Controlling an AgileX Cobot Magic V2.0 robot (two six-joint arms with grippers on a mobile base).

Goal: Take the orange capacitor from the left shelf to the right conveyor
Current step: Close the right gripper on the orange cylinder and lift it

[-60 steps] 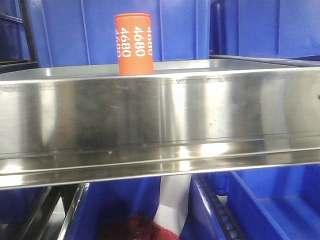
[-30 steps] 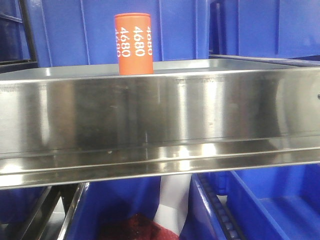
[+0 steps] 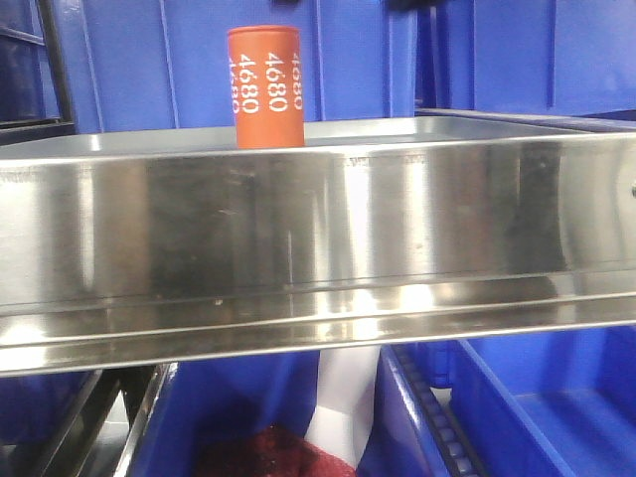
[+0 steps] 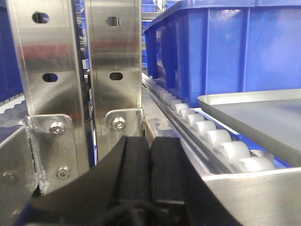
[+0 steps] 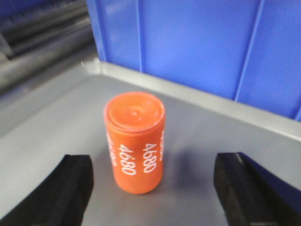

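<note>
Stainless steel forms the shelf, its tall shiny front lip spanning the front view, with blue bins close behind. The orange capacitor stands upright on it, left of centre, with bare shelf on both sides. The right wrist view and the top edge of the front view show the right hand, its fingers wide apart, flanking the capacitor without touching it. Only the left wrist view shows the left hand, pads pressed together, beside white rollers and a grey tray.
</note>
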